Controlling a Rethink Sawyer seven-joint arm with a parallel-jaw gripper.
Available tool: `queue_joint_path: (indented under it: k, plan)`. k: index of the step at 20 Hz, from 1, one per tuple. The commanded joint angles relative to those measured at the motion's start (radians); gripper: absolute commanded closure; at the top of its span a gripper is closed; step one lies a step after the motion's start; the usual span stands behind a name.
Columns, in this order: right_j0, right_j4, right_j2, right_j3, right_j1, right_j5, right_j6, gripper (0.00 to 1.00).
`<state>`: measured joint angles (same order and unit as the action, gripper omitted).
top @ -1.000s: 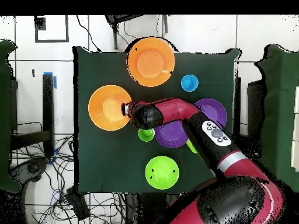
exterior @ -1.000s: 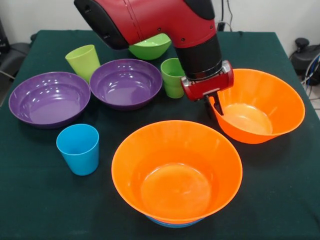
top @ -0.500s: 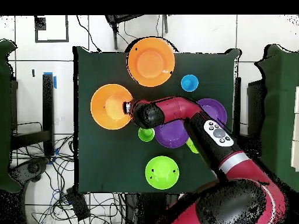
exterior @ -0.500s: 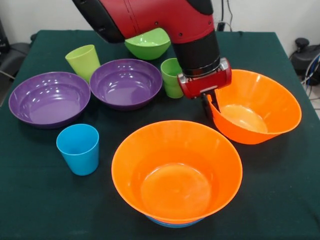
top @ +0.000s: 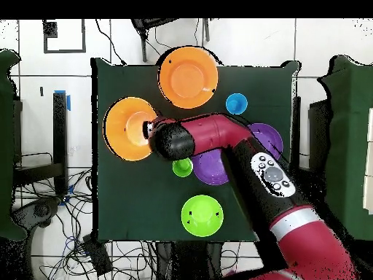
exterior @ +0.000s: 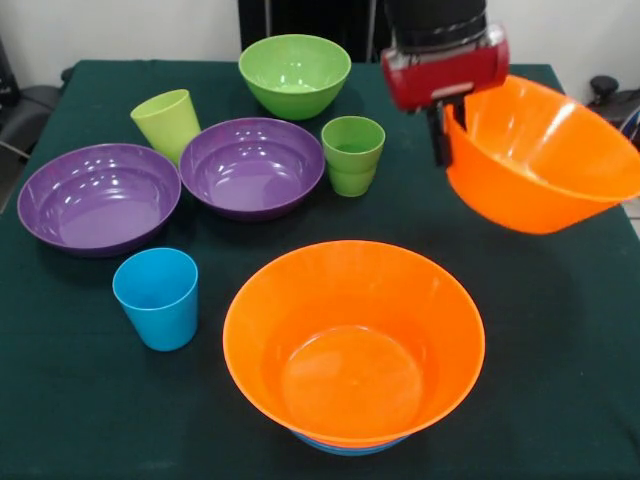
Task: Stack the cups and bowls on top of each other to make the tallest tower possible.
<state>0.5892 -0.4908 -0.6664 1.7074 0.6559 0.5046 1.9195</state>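
One big orange bowl (exterior: 545,160) hangs tilted above the green table (exterior: 80,400), with the gripper (exterior: 441,125) pinching its rim. Another orange bowl (exterior: 352,340) sits at the front on something blue. Two purple bowls (exterior: 98,197), a green bowl (exterior: 294,73) and three cups (exterior: 157,297) stand apart.

One big orange bowl (exterior: 545,160) hangs tilted above the table, another (exterior: 353,340) sits upright over a blue one, two purple bowls (exterior: 98,196), a green bowl (exterior: 295,73) and three cups (exterior: 157,297) stand apart
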Motion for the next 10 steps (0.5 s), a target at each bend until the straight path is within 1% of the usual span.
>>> queue_joint_path:
  k: [1,2,3,5,8,10]
  plan:
    - [-0.140,0.202,0.132,0.133,0.356,0.305,0.286,1.00]
    - [-0.146,0.230,0.138,0.132,0.377,0.341,0.278,1.00]
    - [-0.152,0.262,0.142,0.119,0.405,0.408,0.264,1.00]
    - [-0.162,0.286,0.150,0.084,0.431,0.501,0.224,1.00]
    - [-0.153,0.300,0.147,0.046,0.443,0.562,0.172,1.00]
    - [-0.140,0.303,0.145,0.027,0.438,0.566,0.154,1.00]
